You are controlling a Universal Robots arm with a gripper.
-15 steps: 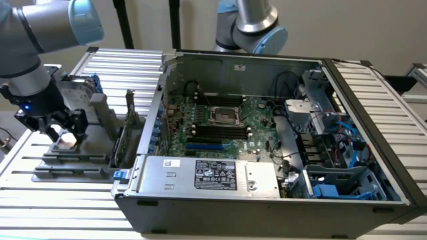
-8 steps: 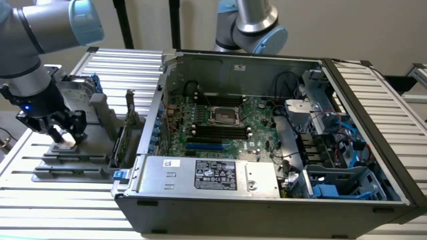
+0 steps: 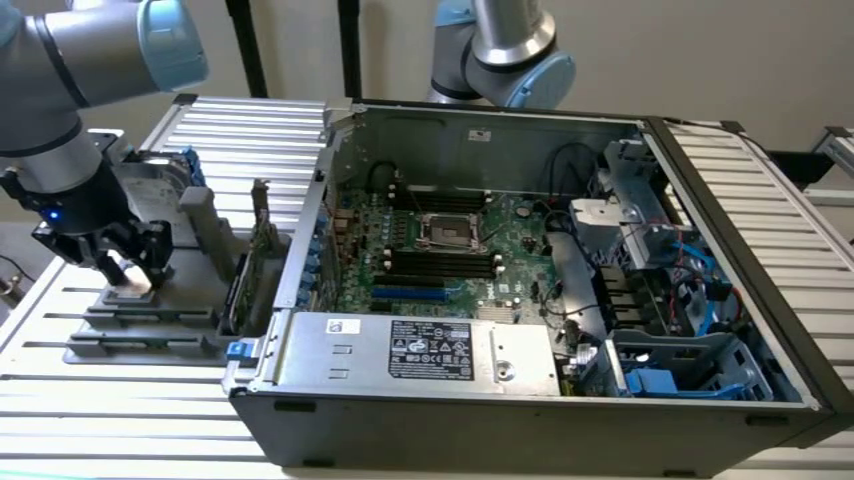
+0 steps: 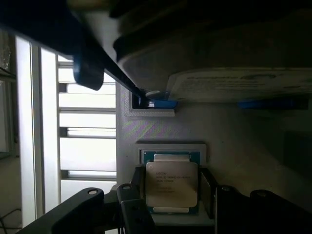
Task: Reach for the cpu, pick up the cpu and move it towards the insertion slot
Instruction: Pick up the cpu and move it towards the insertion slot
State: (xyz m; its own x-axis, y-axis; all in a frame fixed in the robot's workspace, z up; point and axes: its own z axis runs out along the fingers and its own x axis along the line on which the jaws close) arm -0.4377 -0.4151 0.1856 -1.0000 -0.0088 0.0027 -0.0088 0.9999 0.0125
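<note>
Okay, pincer (image 3: pixel 130 272) sits open, straddling the cpu (image 4: pixel 171 183) on a gray tray (image 3: pixel 147 322), on a slatted metal counter (image 3: pixel 120 425) beside the opened computer case (image 3: pixel 427 425); plain beige wall (image 3: pixel 747 50) behind.

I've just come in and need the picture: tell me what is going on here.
A robot arm is working beside an open computer case. Its gripper is down at a grey holder on the slatted table, at the exterior view's left of the case, right over the cpu. The cpu lies flat in the holder, not yet lifted. The insertion slot, on the board inside the case, is well away from the gripper.
</note>
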